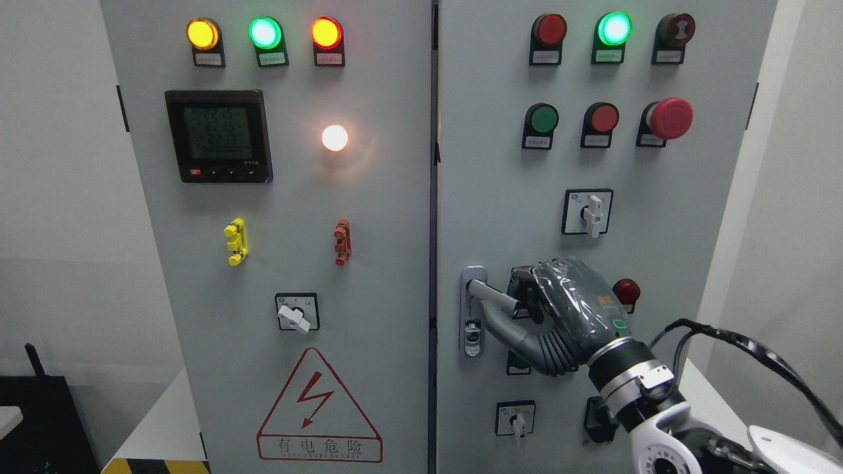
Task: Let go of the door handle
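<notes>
— Where's the handle [490, 296]?
— On the right door [691, 197], inside the right hand [566, 316].
— And the fingers [527, 289]?
— Curled around the handle's lever, thumb beneath it, gripping.

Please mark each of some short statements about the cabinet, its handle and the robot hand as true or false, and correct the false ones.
1. The right hand is curled around the door handle. True.
2. The handle sits on the left door. False: it is on the right door, near its left edge.
3. The warning triangle is on the left door. True.
4. The meter display is dark. False: it shows digits.
5. The left hand also grips the handle. False: no left hand is visible.
</notes>
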